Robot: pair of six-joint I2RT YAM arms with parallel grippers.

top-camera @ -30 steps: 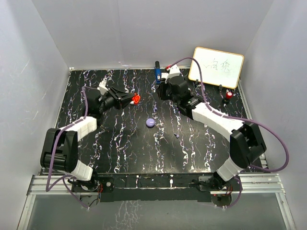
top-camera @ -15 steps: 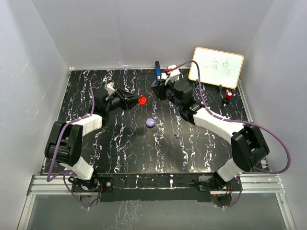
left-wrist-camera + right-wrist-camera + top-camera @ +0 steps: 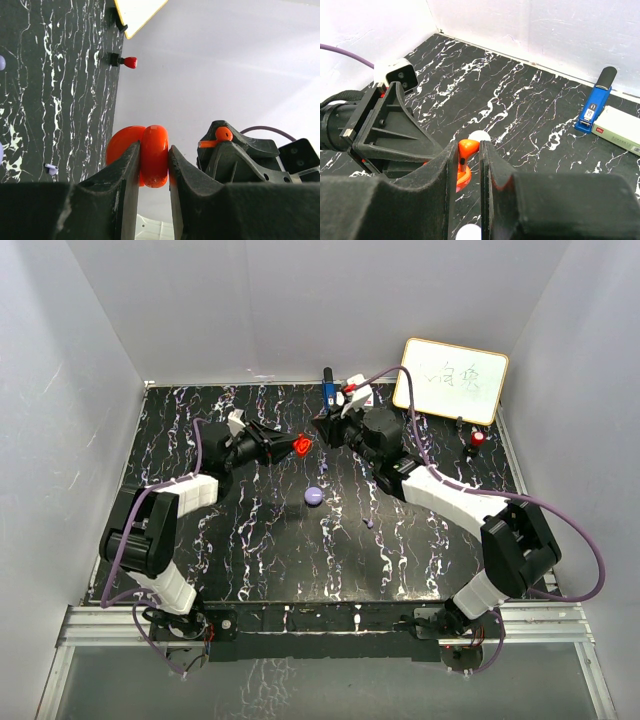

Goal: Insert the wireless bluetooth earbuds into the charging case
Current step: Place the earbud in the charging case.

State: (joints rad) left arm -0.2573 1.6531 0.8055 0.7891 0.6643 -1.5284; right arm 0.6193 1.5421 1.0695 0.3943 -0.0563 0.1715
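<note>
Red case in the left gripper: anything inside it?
Cannot tell. The red case shows only its outer shell, clamped in the left gripper; its interior is hidden. The right gripper pinches an orange-red earbud.

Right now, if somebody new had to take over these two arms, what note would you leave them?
Left gripper: shut on the red case, held above the table.
Right gripper: shut on a red-orange earbud, right beside that case.
On the table: a tiny purple earbud, near a purple puck.
Done: case and one earbud picked up and brought together.
Left: seat that earbud in the case, which I cannot see done yet, then fetch the purple one.
</note>
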